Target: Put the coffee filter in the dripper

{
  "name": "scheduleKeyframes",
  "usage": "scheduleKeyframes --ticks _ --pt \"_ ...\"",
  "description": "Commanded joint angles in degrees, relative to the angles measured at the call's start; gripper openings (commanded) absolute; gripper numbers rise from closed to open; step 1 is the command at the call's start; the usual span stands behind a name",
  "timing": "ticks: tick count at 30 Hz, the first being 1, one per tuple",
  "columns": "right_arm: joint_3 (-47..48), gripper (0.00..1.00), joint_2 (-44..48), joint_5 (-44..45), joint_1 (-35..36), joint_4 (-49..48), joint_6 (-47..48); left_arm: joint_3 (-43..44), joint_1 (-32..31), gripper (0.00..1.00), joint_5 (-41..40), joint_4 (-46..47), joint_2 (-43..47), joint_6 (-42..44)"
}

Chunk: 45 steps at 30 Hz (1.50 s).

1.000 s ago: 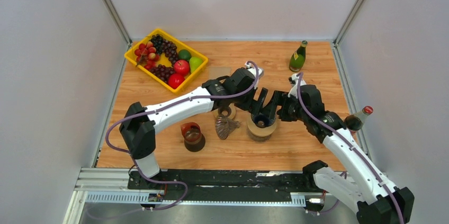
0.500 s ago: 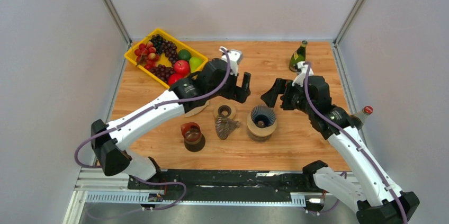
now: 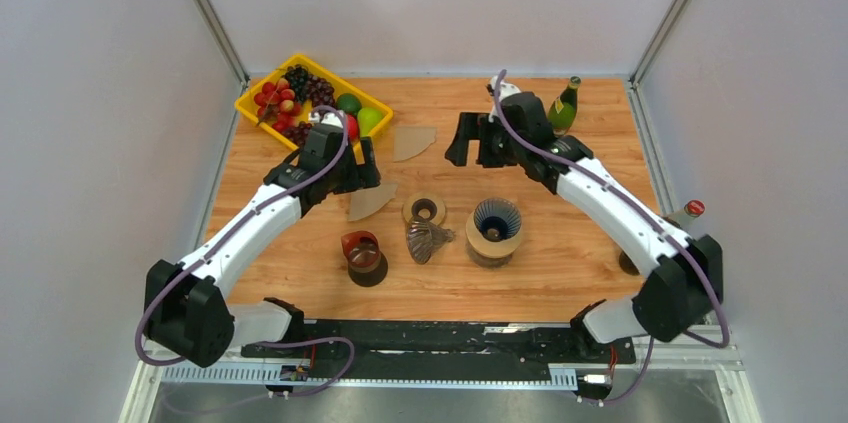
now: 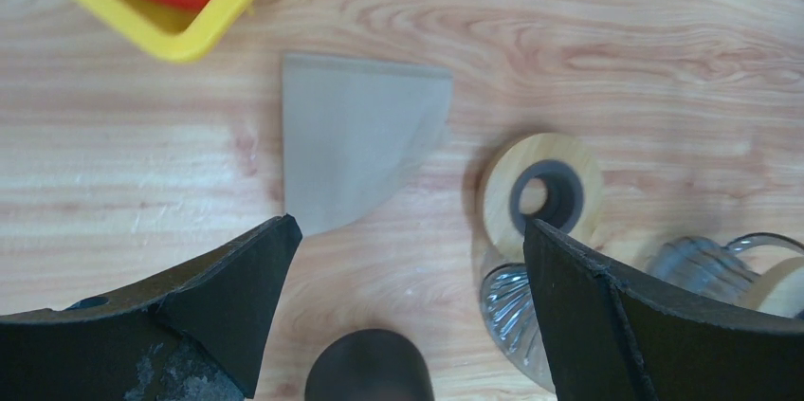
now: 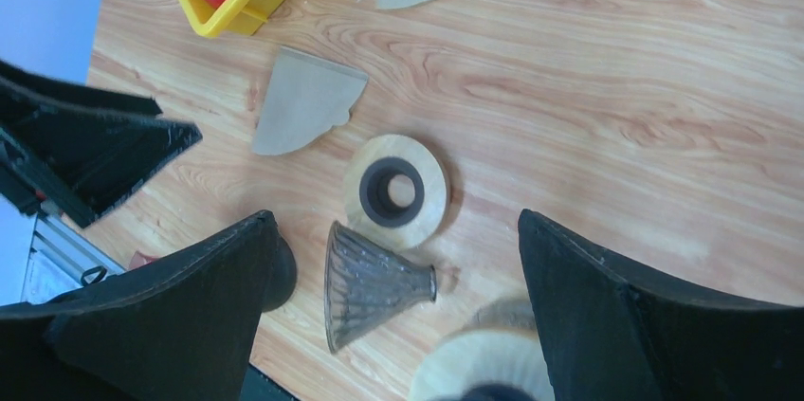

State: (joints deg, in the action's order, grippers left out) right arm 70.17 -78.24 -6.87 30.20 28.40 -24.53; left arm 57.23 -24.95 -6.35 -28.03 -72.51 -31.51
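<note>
From above, the left end effector [image 3: 362,175] and right end effector [image 3: 472,148] both gape empty over the table [image 3: 560,278], a coffee filter [image 3: 372,201] lying flat apart from the dripper [image 3: 495,226]; the left wrist shows it beside a wooden ring [image 4: 542,194]; the right wrist, a tipped glass cone [image 5: 365,285] near that ring.

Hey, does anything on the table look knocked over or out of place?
Yes. The ribbed glass cone lies tipped on its side next to the wooden ring, not standing upright. Nothing looks spilled or broken.
</note>
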Motion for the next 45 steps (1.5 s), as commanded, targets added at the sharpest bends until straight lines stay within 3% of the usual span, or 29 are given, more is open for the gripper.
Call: scheduleKeyframes --ticks 1,6,12,20,29,39,45 --pt "7.6 1.00 -8.7 1.1 2.2 -3.3 1.3 -5.1 3.7 1.00 0.5 1.6 4.1 -3.5" --pt "15.1 0.99 -20.5 -1.1 5.6 -4.6 3.4 -12.1 11.2 1.00 4.2 4.2 6.4 -5.8" --pt "21.8 0.95 -32.0 -4.4 6.5 -5.9 -0.1 -16.1 14.9 0.96 5.8 7.7 4.4 -7.3" --pt "28.0 0.91 -43.6 -3.5 8.7 -8.1 -1.6 -15.7 15.7 0.70 7.8 12.7 -4.5 -10.3" --pt "31.1 0.82 -50.6 -9.0 8.8 -10.5 -1.6 -16.0 15.7 0.63 7.8 15.7 -10.0 -10.5" --pt "29.0 0.67 -52.0 -15.1 9.4 -11.5 -2.9 -14.2 15.7 0.42 11.5 16.4 -17.3 -10.0" --pt "29.1 0.65 -53.5 -19.0 9.9 -11.7 -4.5 -14.2 15.6 0.29 13.2 17.0 -18.4 -9.9"
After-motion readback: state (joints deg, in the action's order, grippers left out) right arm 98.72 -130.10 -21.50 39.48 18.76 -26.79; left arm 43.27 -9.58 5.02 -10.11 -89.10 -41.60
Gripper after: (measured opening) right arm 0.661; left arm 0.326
